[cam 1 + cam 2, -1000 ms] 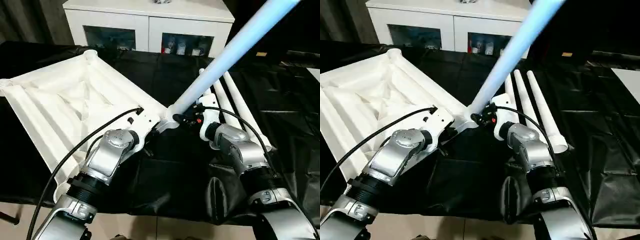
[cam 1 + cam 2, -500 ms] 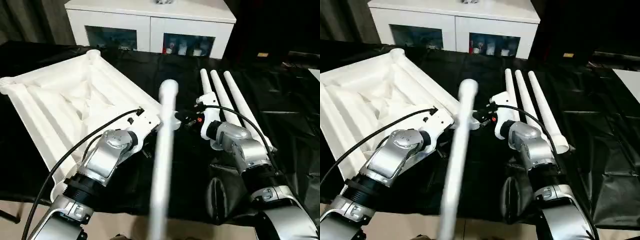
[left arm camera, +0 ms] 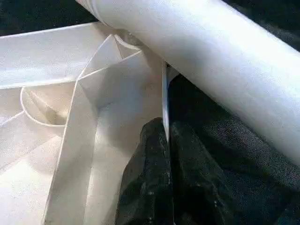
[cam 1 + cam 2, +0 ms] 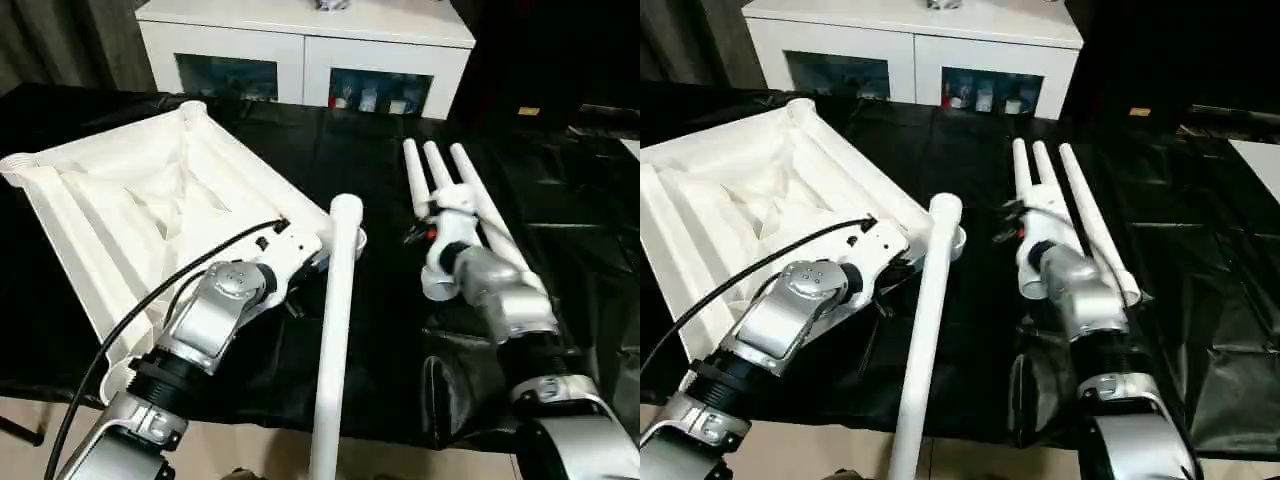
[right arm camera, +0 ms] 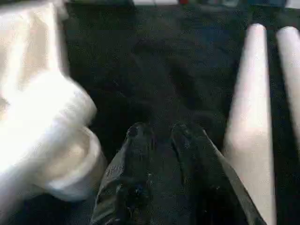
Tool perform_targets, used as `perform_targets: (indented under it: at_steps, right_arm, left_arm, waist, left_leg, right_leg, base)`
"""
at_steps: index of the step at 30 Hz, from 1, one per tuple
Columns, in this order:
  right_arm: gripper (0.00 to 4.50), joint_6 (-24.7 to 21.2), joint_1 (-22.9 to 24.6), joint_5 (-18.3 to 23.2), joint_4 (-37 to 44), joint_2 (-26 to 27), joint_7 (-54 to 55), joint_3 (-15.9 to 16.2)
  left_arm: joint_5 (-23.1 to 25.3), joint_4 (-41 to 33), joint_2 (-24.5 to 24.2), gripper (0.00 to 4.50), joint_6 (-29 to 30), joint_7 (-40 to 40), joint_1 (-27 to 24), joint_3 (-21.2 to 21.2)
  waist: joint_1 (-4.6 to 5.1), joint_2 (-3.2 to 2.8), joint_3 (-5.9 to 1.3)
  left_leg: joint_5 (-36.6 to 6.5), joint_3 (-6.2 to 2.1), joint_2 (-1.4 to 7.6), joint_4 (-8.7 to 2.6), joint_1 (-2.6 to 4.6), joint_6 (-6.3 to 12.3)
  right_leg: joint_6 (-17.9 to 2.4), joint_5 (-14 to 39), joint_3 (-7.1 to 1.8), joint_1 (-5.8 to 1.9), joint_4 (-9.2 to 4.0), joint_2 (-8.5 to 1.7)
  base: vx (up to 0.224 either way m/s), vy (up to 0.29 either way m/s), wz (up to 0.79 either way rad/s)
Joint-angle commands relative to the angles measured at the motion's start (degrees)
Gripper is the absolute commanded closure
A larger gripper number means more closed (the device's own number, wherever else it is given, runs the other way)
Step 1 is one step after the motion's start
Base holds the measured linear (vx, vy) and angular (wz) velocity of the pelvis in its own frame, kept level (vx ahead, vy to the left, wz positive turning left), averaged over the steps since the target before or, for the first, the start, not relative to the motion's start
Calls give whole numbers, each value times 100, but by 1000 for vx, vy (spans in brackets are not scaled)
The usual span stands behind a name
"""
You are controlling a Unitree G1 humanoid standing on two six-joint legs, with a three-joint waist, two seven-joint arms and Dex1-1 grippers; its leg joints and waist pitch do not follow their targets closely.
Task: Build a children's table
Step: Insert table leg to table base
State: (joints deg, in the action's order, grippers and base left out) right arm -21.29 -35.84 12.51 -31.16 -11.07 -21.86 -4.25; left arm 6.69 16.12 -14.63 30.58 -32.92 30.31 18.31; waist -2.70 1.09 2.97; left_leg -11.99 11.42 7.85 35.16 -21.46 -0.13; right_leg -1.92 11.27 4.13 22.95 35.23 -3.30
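Clearly the left gripper, pinched shut on the table top's thin rim, should steady it while the right gripper, jaws narrow and empty, regrips the loose leg beside the corner socket.
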Motion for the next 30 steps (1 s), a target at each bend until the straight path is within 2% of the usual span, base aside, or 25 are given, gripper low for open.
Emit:
perform_targets:
  at_steps: [1,2,3,4,5,6,7,8,10,11,12,15,17,19,24,30]
  right_arm:
    - [331,-654,45,327,566,86,-197,-43]
    - [327,-654,45,327,566,86,-197,-43]
    - [315,-921,65,464,801,124,-245,-19]
    - [299,-1491,87,792,1147,217,-287,-36]
    - [289,-1685,93,906,1259,250,-293,-48]
    - [285,-2670,248,1410,1955,427,-301,100]
    - [280,-2670,248,1410,1955,427,-301,100]
    - [269,-2904,311,1502,2152,458,-321,190]
    - [254,-3271,524,1385,2396,467,-369,553]
    - [245,-3271,524,1385,2396,467,-369,553]
    - [241,-3363,714,1116,2371,479,-356,833]
    - [203,-3353,848,863,2259,490,-252,1011]
    - [193,-3528,954,769,2313,441,72,1130]
    - [170,-3638,980,763,2365,412,207,1148]
    - [130,-3913,1020,597,2585,300,382,1137]
    - [89,-3806,1015,644,3043,233,517,931]
  left_arm:
    - [151,94,-32,450,46,54,-7,88]
    - [151,94,-32,450,46,54,-7,88]
    - [150,110,-38,450,36,55,2,89]
    - [157,129,-48,450,22,62,10,90]
    - [158,135,-51,450,18,65,13,90]
    - [159,135,-53,450,26,85,4,87]
    - [159,135,-53,450,26,85,4,87]
    - [159,131,-52,450,31,92,-3,85]
    - [158,130,-46,450,37,107,-17,78]
    - [158,130,-46,450,37,107,-17,78]
    - [162,134,-35,450,38,116,-19,76]
    - [165,118,-30,450,50,119,-23,77]
    - [157,99,-48,450,61,109,-18,67]
    - [160,95,-69,450,61,103,-18,63]
    - [171,74,-115,450,62,94,-17,60]
    - [163,101,-120,450,54,112,17,56]
  waist:
    - [-26,-67,-368]
    - [-24,-67,-369]
    - [-23,-68,-366]
    - [-24,-74,-366]
    - [-28,-78,-366]
    - [-19,-46,-372]
    - [-35,-63,-362]
    - [-40,-76,-367]
    - [-39,-72,-353]
    - [-47,-73,-351]
    - [-52,-74,-347]
    - [-48,-44,-334]
    - [-44,-55,-299]
    - [-36,-68,-304]
    - [-26,-59,-308]
    - [-34,-52,-304]
  left_leg:
    - [-547,-290,612,-426,117,331]
    - [-564,-293,616,-429,115,315]
    - [-571,-296,615,-433,119,282]
    - [-517,-300,617,-437,122,268]
    - [-476,-305,625,-442,123,281]
    - [-400,-301,633,-444,132,284]
    - [-352,-309,629,-449,132,316]
    - [-384,-310,636,-454,133,292]
    - [-536,-302,630,-459,130,151]
    - [-561,-307,627,-460,130,91]
    - [-606,-308,629,-468,131,-5]
    - [-678,-319,627,-487,119,-133]
    - [-926,-322,620,-508,139,-244]
    - [-990,-333,618,-517,156,-322]
    - [-969,-330,616,-526,159,-351]
    - [-979,-328,607,-521,153,-329]
  right_leg:
    - [-1574,-46,-394,-360,-341,-659]
    - [-1557,2,-395,-356,-341,-659]
    - [-1528,75,-396,-354,-353,-659]
    - [-1520,58,-398,-352,-347,-655]
    - [-1505,8,-404,-359,-344,-655]
    - [-1503,-90,-400,-342,-333,-645]
    - [-1486,-140,-404,-355,-328,-639]
    - [-1461,-95,-395,-331,-330,-661]
    - [-1425,176,-406,-318,-360,-676]
    - [-1398,256,-405,-322,-372,-679]
    - [-1361,365,-411,-317,-380,-682]
    - [-1278,506,-416,-321,-380,-690]
    - [-1171,930,-431,-295,-439,-695]
    - [-1082,1041,-438,-287,-449,-689]
    - [-1061,876,-441,-286,-436,-677]
    - [-1035,967,-450,-296,-458,-695]
  base:
    - [0,0,0]
    - [0,0,0]
    - [0,0,0]
    - [0,0,0]
    - [0,0,0]
    - [0,0,0]
    - [0,0,0]
    - [0,0,0]
    - [0,0,0]
    - [0,0,0]
    - [0,0,0]
    - [0,0,0]
    - [0,0,0]
    - [0,0,0]
    - [0,0,0]
    - [0,0,0]
